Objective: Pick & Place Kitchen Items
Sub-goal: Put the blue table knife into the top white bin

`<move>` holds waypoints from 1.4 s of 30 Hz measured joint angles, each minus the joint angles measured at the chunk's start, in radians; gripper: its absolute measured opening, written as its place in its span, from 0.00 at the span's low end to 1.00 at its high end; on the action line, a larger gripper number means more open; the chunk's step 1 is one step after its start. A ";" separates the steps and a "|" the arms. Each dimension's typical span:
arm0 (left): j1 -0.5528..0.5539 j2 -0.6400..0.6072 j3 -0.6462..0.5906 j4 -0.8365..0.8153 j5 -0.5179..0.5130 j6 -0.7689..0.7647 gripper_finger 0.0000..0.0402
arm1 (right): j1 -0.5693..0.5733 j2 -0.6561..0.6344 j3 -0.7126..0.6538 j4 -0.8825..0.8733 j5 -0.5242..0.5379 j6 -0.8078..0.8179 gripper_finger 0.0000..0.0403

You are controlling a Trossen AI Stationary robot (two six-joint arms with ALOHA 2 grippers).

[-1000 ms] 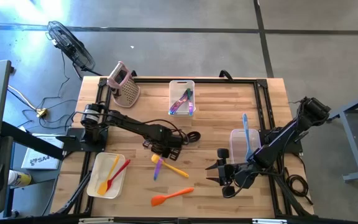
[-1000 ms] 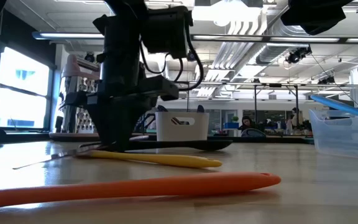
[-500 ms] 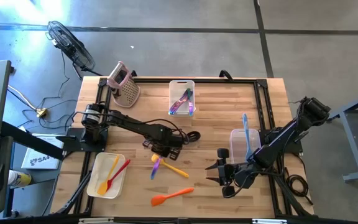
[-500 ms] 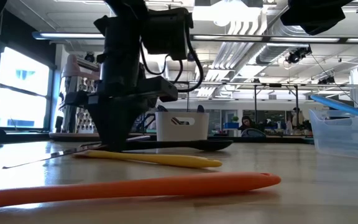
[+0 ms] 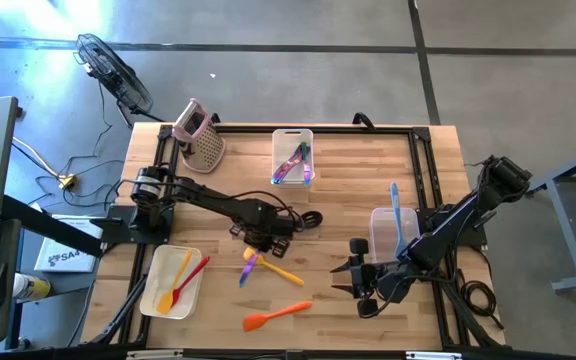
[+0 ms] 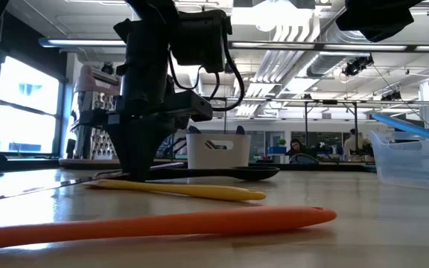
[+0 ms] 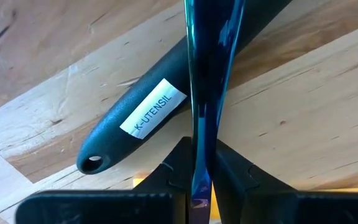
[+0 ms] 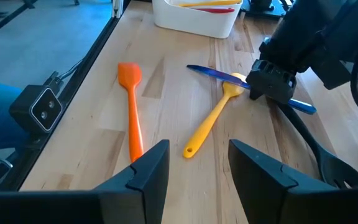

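The left tool [image 5: 255,243] is pinched shut on the thin blue knife [image 7: 207,74], which lies low over the table [image 5: 348,170] and crosses the yellow spoon [image 8: 211,120] and a black utensil [image 7: 166,96] just beside its fingers. The right tool [image 5: 353,278] waits nearby with its fingers spread and holding nothing. I judge the job partly done: utensils already sit in the white bin [image 5: 148,290], the rear bin [image 5: 277,140] and the clear bin [image 5: 380,240], while the yellow spoon, black utensil and orange spatula [image 5: 278,315] remain loose.
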 joint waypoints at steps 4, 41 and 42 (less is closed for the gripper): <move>-0.017 0.006 0.061 -0.076 -0.001 0.015 0.08 | 0.000 0.000 0.000 0.000 0.000 0.000 0.39; 0.316 -0.002 0.864 -0.431 -0.331 0.632 0.08 | 0.175 0.000 0.000 0.292 0.006 -0.023 0.39; 0.350 0.001 0.864 -0.416 -0.301 0.654 0.08 | 0.175 0.000 0.000 0.292 0.005 -0.016 0.39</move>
